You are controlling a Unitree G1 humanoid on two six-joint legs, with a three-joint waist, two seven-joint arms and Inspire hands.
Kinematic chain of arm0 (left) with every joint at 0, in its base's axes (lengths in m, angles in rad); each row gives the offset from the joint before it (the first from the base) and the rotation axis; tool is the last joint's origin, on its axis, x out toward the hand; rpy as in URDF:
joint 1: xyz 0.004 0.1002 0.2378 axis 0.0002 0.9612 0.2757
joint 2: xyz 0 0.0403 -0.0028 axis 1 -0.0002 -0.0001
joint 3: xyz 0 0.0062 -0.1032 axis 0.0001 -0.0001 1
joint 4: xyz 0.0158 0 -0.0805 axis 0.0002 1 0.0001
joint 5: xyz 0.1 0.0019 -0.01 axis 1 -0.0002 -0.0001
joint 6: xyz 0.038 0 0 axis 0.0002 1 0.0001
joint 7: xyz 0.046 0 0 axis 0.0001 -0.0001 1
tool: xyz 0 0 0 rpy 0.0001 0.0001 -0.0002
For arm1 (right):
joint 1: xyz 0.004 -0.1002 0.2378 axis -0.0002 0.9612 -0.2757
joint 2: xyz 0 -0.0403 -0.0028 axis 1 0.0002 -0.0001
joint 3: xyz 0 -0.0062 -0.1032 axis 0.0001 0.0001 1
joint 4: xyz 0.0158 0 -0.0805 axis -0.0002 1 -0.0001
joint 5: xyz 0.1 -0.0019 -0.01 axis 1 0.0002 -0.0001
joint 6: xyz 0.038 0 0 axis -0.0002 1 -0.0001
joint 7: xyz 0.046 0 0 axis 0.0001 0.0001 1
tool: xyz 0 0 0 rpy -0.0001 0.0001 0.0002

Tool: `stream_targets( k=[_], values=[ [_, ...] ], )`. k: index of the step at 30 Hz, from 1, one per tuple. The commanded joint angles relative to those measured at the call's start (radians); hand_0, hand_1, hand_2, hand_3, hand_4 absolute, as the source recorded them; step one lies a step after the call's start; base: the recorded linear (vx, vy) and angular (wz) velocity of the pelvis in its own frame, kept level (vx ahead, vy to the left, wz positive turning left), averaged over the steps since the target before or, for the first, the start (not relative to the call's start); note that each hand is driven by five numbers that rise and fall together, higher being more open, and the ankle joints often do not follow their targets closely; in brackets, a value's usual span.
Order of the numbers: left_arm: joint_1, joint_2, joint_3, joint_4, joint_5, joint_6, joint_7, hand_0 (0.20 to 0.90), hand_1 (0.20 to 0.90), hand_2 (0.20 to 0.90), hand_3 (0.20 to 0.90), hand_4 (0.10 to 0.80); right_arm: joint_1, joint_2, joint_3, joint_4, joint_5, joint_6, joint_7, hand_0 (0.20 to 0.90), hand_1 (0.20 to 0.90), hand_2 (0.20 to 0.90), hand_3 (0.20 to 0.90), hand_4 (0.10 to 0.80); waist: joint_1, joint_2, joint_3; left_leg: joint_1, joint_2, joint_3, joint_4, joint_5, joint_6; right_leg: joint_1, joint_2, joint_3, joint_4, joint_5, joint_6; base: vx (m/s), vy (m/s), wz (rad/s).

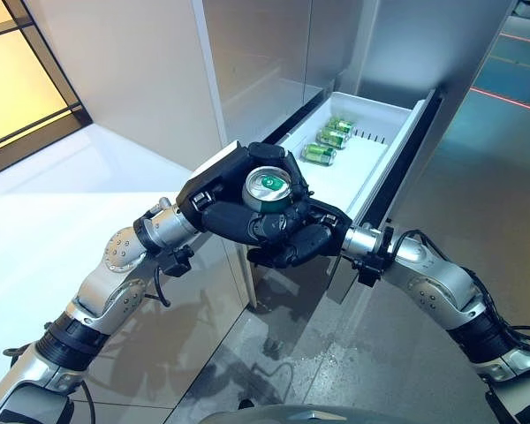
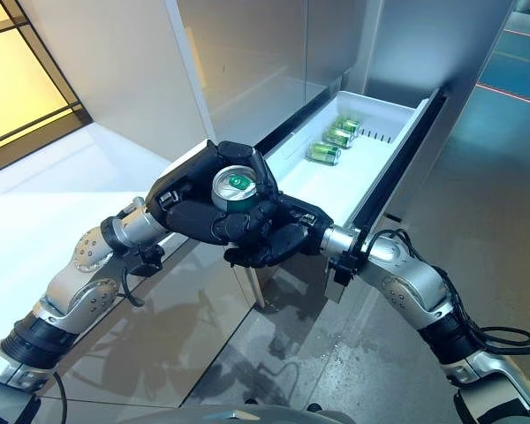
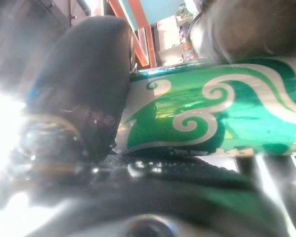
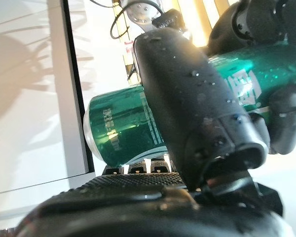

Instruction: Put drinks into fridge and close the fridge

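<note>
A green drink can [image 1: 268,185] stands upright between both hands, its silver top facing up, just in front of the open white fridge drawer [image 1: 405,132]. My left hand [image 1: 214,199] wraps the can from the left. My right hand [image 1: 311,234] reaches for it, open, from the right and below. In the left wrist view the thumb [image 3: 84,89] presses on the can [image 3: 212,113]. In the right wrist view the thumb [image 4: 187,98] lies across the can [image 4: 118,128]. Three more green cans [image 1: 319,155] lie on their sides at the back of the drawer.
The drawer juts out of a tall grey fridge front [image 1: 274,53]. A white surface [image 1: 53,203] spreads to the left. Dark glossy floor [image 1: 477,177] lies to the right of the drawer, with a red line [image 1: 508,99] further off.
</note>
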Motion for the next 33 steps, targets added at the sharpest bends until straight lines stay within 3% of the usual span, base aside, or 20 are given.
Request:
stream_targets(
  k=[1,10,17,23,33],
  values=[
    [-0.141,-0.082,0.018,-0.007,-0.061,-0.099,0.024,0.3,0.3,0.3,0.2,0.1,-0.104,0.135,-0.023,-0.055,0.171,-0.081,-0.03,0.9,0.9,0.9,0.9,0.8,0.011,-0.023,-0.068,0.011,-0.037,-0.059,0.007,-0.095,0.024,-0.033,0.004,-0.013,0.046,-0.03,0.052,0.0,0.0,0.0],
    [-0.145,-0.094,0.0,-0.023,-0.068,-0.222,0.061,0.3,0.3,0.3,0.2,0.1,-0.062,0.151,0.026,-0.011,0.224,0.06,0.0,0.9,0.9,0.9,0.9,0.8,0.011,-0.028,-0.074,0.01,-0.035,-0.064,0.003,-0.089,0.022,-0.033,0.004,-0.019,0.051,-0.034,0.049,0.0,0.0,0.0],
    [-0.151,-0.093,-0.01,-0.045,-0.13,-0.165,0.062,0.3,0.3,0.3,0.2,0.1,-0.078,0.11,0.066,-0.056,0.144,0.03,0.068,0.9,0.9,0.9,0.9,0.8,0.01,-0.03,-0.074,0.011,-0.037,-0.078,0.002,-0.087,0.021,-0.032,0.007,-0.009,0.052,-0.034,0.046,0.0,0.0,0.0],
    [-0.146,-0.113,-0.029,-0.038,-0.182,-0.11,0.052,0.3,0.3,0.3,0.2,0.1,-0.113,0.118,0.084,-0.08,0.173,-0.008,0.049,0.9,0.9,0.9,0.9,0.8,0.011,-0.03,-0.069,0.012,-0.039,-0.084,0.005,-0.085,0.023,-0.03,0.009,0.0,0.052,-0.032,0.045,0.0,0.0,0.0],
    [-0.127,-0.174,-0.048,-0.031,-0.144,-0.128,0.099,0.3,0.3,0.3,0.2,0.1,-0.114,0.168,0.099,-0.092,0.204,0.011,0.049,0.9,0.9,0.9,0.9,0.8,0.009,-0.027,-0.068,0.012,-0.038,-0.079,0.007,-0.085,0.023,-0.03,0.01,-0.002,0.052,-0.032,0.046,0.0,0.0,0.0]
  ],
)
